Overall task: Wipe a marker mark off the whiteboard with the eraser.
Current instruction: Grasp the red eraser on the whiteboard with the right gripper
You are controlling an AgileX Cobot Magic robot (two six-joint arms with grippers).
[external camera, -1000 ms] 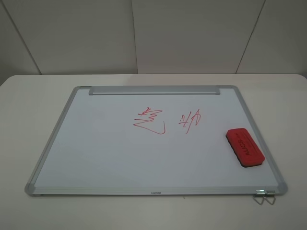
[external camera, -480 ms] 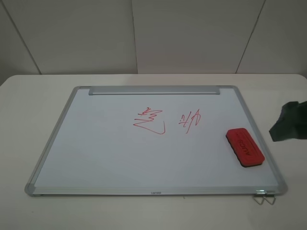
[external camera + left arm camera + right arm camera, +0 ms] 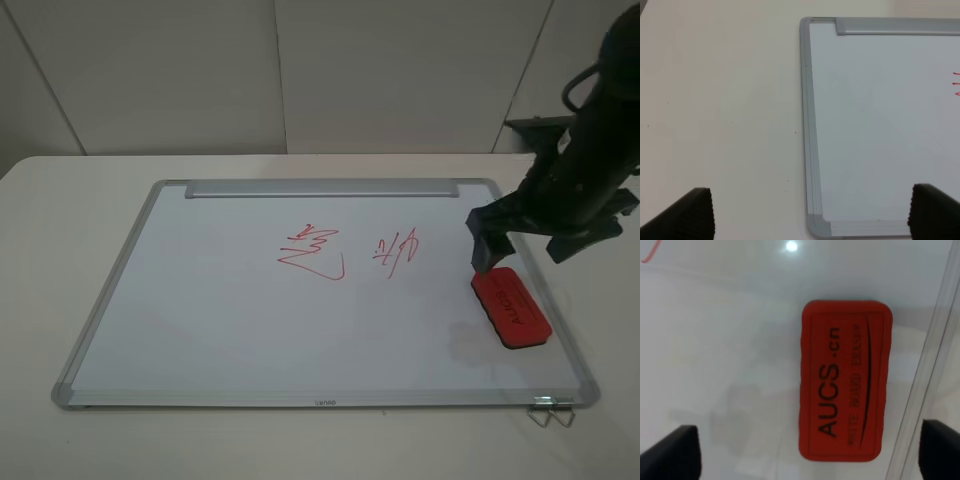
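Approach step: right gripper (image 3: 522,250), jaws spread wide, hovering over small oblong red eraser (image 3: 511,308) lying on silver-framed white whiteboard (image 3: 110,290), well apart from larger red squiggly marker mark (image 3: 312,252). Next: descending, clamping eraser's long sides.

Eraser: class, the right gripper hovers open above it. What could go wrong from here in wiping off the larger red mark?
1. The eraser lies right beside the edge of the whiteboard. One finger of the open right gripper may land on that edge and spoil the grasp.
2. The smaller scribble sits between the eraser and the mark, so a straight sweep could wipe it too.
3. No gripper holds the whiteboard, so wiping may slide it.
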